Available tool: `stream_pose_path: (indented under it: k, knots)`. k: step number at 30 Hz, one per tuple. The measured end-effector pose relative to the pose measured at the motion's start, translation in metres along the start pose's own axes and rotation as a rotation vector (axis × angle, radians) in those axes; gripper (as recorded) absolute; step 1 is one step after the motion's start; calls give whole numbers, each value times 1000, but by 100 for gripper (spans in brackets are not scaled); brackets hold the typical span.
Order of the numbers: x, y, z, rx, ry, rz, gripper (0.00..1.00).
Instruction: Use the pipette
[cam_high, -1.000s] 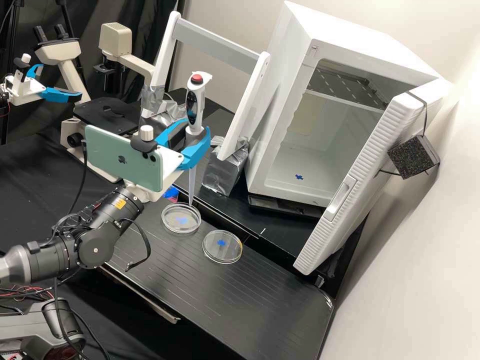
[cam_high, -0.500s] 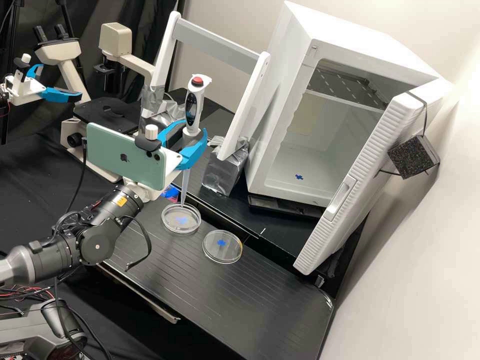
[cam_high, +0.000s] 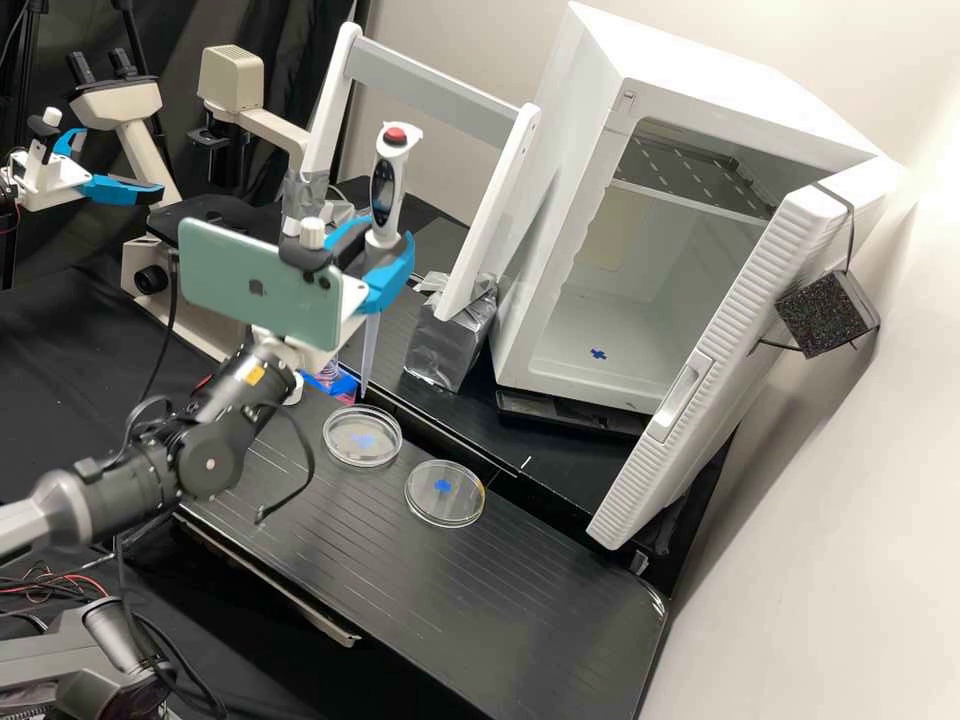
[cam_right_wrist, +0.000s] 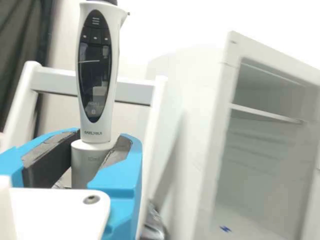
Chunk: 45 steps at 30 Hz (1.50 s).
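Note:
In the high view my gripper is shut around the lower body of the white pipette, which stands nearly upright with its red button on top. Its long clear tip points down, ending a little above and behind the left petri dish. A second petri dish lies to the right on the black bench. The wrist view shows the pipette with its dark display, its grey collar between the two padded blue fingers of the gripper.
A white rack frame on foil-wrapped feet stands behind the pipette. The open white incubator is at the right, its door swung forward. A microscope stands at the back left, and a blue-and-pink item lies behind the left dish.
My gripper has shifted slightly with the pipette; the tip, earlier at the left dish's back rim, has moved away from it.

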<state>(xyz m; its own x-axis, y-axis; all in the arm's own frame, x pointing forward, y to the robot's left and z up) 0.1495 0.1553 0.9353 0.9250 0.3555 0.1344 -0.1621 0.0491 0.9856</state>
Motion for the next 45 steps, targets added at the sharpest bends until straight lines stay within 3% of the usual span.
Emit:
stream_pose_path:
  k: [4, 8, 14, 19, 20, 21, 22, 24, 25, 27, 30, 33, 35, 41, 45]
  knots:
    - [22, 3, -13, 23, 28, -47, 0]
    - [50, 8, -28, -2, 33, -72, 0]
    - [96, 16, -44, 2, 6, -120, 0]
    - [128, 22, -62, -20, -29, -152, 0]
    - [134, 22, -66, -15, -29, -163, 0]
    - [139, 22, -70, 23, -25, -169, 0]
    - [143, 24, -74, -6, -16, -175, 0]
    - [151, 21, -82, -17, 0, -215, 0]
    - [155, 19, -86, -37, 7, -231, 0]
    - [161, 13, -90, -33, -7, -272, 0]
    - [172, 4, -90, -67, -71, -289, 0]
    - [182, 1, -83, -161, -122, -264, 0]
    - [186, -2, -80, -195, -147, -260, 0]
    - [196, 1, -67, -172, -189, -240, 0]
    - [198, 10, -65, -102, -203, -225, 0]
